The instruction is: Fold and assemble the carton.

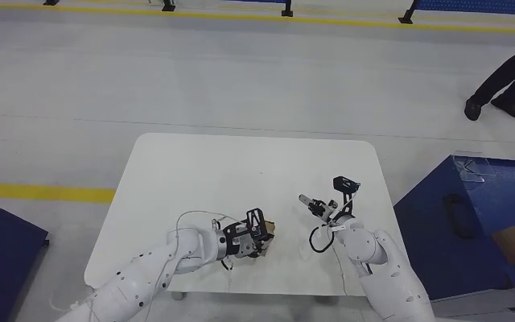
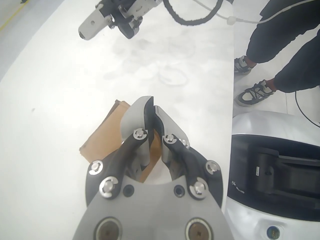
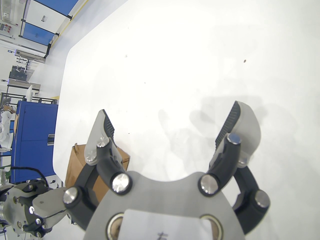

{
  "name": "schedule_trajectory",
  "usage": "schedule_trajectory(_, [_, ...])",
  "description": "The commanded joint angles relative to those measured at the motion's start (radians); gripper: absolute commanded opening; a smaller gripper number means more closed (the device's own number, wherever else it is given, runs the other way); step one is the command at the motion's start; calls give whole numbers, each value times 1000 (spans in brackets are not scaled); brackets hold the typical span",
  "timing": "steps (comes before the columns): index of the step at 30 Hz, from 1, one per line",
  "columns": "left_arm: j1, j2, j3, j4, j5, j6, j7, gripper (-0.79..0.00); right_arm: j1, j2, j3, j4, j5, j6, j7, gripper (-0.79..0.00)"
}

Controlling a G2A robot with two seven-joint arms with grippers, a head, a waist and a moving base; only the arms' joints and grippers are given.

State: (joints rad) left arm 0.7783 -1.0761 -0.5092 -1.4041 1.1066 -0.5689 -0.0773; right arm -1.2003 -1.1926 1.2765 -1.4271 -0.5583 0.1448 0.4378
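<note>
Left gripper (image 2: 153,106) jaws pinch the cardboard carton (image 2: 105,136) on the table (image 2: 50,76); right gripper (image 3: 171,112) hovers nearby, jaws apart.

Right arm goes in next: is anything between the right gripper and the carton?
Nothing visible. Only bare table lies between the open right gripper and the carton. The left gripper is shut on the carton from the opposite side, so the side facing the right gripper looks free.
</note>
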Motion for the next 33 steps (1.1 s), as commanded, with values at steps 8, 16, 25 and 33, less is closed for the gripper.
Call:
schedule_trajectory(8, [13,-15,-15,16,5,-28,-37,-785,0,0,0,0,0,0,0,0])
schedule_trajectory(16, [52,-10,-62,-6,59,-14,35,-785,0,0,0,0,0,0,0,0])
schedule_trajectory(25, [52,-31,-72,12,55,-1,-3,-785,0,0,0,0,0,0,0,0])
schedule_trajectory(33, [76,-35,-103,43,57,21,-29,-785,0,0,0,0,0,0,0,0])
